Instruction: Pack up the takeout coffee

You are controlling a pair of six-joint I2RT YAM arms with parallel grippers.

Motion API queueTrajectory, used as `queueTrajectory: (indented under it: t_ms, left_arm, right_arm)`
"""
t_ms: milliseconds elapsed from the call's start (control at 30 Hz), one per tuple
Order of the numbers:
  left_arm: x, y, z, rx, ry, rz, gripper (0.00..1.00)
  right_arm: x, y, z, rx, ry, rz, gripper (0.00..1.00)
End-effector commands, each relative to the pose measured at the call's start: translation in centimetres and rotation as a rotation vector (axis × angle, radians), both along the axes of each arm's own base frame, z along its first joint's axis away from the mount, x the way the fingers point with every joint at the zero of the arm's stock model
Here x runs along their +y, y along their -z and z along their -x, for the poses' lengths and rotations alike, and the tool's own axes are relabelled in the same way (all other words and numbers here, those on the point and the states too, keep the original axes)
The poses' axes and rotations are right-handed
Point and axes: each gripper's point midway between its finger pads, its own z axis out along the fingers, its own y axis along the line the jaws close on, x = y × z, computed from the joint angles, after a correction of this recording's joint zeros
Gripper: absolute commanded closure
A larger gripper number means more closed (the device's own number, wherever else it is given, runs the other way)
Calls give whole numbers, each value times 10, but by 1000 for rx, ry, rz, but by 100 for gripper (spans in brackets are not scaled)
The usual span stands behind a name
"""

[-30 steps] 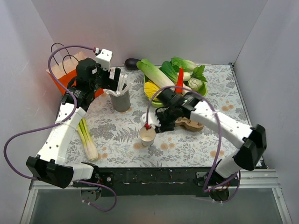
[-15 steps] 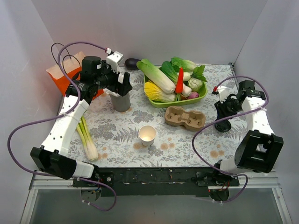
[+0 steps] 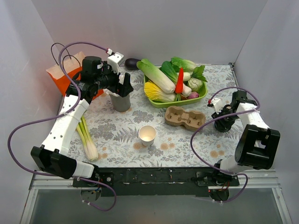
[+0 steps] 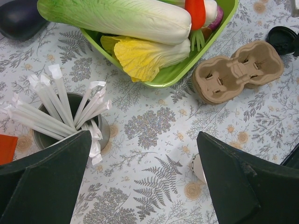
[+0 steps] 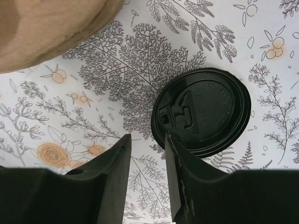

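Note:
The cream-white paper cup [image 3: 147, 134] stands open, without a lid, near the front middle of the table; its rim peeks in by my finger in the left wrist view [image 4: 197, 166]. The round black lid [image 5: 201, 112] lies flat on the cloth at the right, also seen in the left wrist view [image 4: 283, 39]. My right gripper [image 5: 147, 140] hovers low just beside the lid, jaws a narrow gap apart and empty, one finger overlapping the lid's edge. The brown pulp tray [image 3: 185, 117] is empty. My left gripper [image 4: 142, 136] is wide open above the cloth.
A grey cup of white sticks [image 3: 120, 100] stands under my left gripper [image 3: 122, 86]. A green tray of vegetables [image 3: 161, 101] sits at the back, an eggplant [image 3: 132, 62] behind it. An orange bag [image 3: 63, 74] is at the back left, leeks [image 3: 87, 137] at the left.
My right arm has swung from beside the cup to the right side and dropped down next to the black lid. My left gripper shifted right over the grey cup.

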Motion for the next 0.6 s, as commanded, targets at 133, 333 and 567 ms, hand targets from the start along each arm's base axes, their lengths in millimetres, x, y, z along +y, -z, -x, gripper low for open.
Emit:
queueTrajectory:
  t_ms: [133, 333, 567]
  left_arm:
    - [-4, -12, 1, -17, 17, 14, 2]
    - [-6, -14, -2, -17, 19, 22, 2]
    - [-8, -12, -4, -8, 23, 28, 2]
  right_arm:
    - [-9, 14, -15, -27, -18, 45, 59]
    - [-9, 24, -9, -10, -28, 53, 61]
    - [-6, 26, -6, -13, -36, 50, 63]
